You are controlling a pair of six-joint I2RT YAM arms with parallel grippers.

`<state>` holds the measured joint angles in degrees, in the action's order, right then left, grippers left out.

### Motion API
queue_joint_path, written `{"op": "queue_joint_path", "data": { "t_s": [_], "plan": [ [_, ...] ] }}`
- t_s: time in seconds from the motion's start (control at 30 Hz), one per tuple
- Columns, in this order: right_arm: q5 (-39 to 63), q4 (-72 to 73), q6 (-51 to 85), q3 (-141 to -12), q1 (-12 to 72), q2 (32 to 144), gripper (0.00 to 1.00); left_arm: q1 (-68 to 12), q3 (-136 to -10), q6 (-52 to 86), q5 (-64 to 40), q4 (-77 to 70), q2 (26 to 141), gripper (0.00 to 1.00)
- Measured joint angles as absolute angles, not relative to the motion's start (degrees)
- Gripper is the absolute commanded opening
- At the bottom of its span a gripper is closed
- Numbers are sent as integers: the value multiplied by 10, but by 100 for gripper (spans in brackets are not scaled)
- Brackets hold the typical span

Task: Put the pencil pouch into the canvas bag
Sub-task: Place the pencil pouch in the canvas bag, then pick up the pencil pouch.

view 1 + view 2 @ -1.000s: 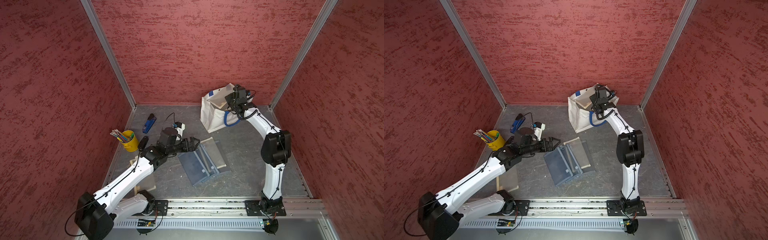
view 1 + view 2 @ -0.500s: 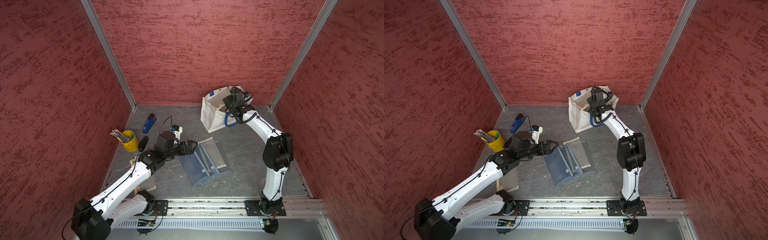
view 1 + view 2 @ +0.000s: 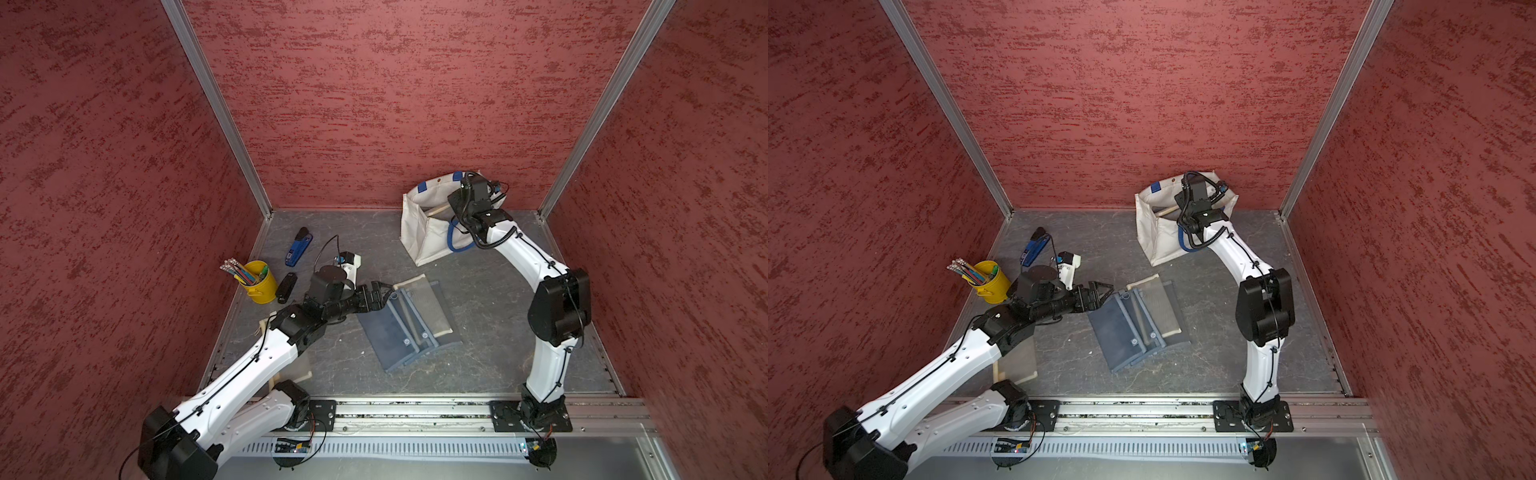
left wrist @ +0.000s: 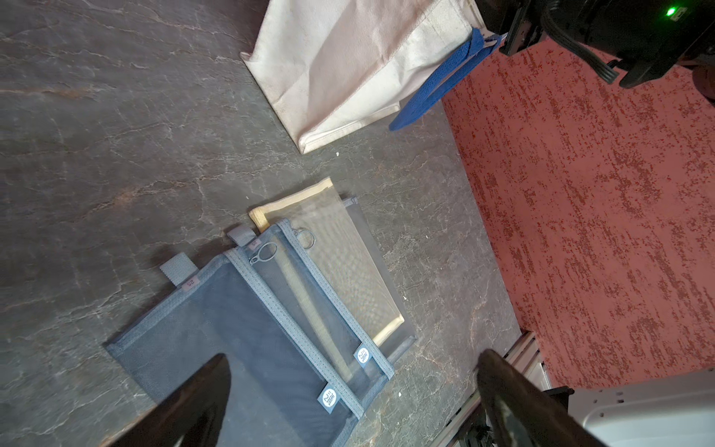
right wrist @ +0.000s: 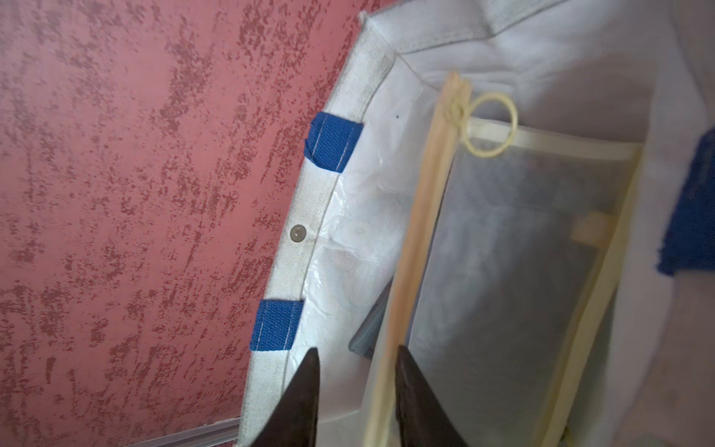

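The off-white canvas bag (image 3: 419, 237) (image 3: 1154, 237) with blue handles stands open at the back right. My right gripper (image 5: 358, 350) hangs over its mouth, open. A beige mesh pencil pouch (image 5: 503, 271) with a ring pull stands inside the bag, its zipper edge in the gap beside one finger (image 5: 414, 387). My left gripper (image 3: 384, 293) (image 4: 354, 354) is open, well above the left end of a stack of pouches on the table. In that stack a dark blue pouch (image 4: 216, 333) (image 3: 386, 332) overlaps a grey-blue one and a beige one (image 4: 348, 255).
A yellow pencil bucket (image 3: 259, 286), a blue stapler (image 3: 297, 247) and a small black object (image 3: 286, 286) sit at the left wall. Another beige pouch (image 3: 1017, 357) lies under my left arm. Red walls close in on three sides. The bag's blue handle (image 4: 437, 85) hangs outside.
My right gripper's jaws have parted, letting go of the beige pouch inside the bag, and the wrist has shifted a little over the bag's mouth. My left arm has shifted only slightly.
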<state>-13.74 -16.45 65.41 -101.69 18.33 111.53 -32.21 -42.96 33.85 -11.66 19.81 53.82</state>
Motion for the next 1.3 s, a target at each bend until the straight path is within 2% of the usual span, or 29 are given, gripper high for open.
{"op": "queue_joint_path", "data": {
  "t_s": [0.1,0.2,0.37,0.5,0.6,0.7,0.87,1.03,1.17,1.3],
  "plan": [
    [-133,-165,645,-1014,183,1115,57,-317,-422,341,-116,200,528,99],
    [-122,-166,624,-1009,180,1113,64,-316,-419,343,-115,204,523,99],
    [-75,-201,535,-1035,173,1103,70,-314,-418,352,-115,216,525,100],
    [-21,-279,416,-1116,174,1097,75,-309,-414,371,-124,222,540,99],
    [16,-339,334,-1125,192,1058,79,-298,-384,401,-143,215,547,100],
    [63,-372,277,-1063,233,991,80,-295,-347,434,-163,201,556,100],
    [159,-354,260,-809,272,867,81,-312,-339,471,-181,172,603,89],
    [229,-304,279,-623,258,857,80,-350,-378,491,-181,135,681,82],
    [283,-261,286,-603,264,877,79,-351,-375,518,-174,119,705,79],
    [325,-220,285,-608,299,893,78,-330,-321,558,-160,119,675,77]
  ]
}}
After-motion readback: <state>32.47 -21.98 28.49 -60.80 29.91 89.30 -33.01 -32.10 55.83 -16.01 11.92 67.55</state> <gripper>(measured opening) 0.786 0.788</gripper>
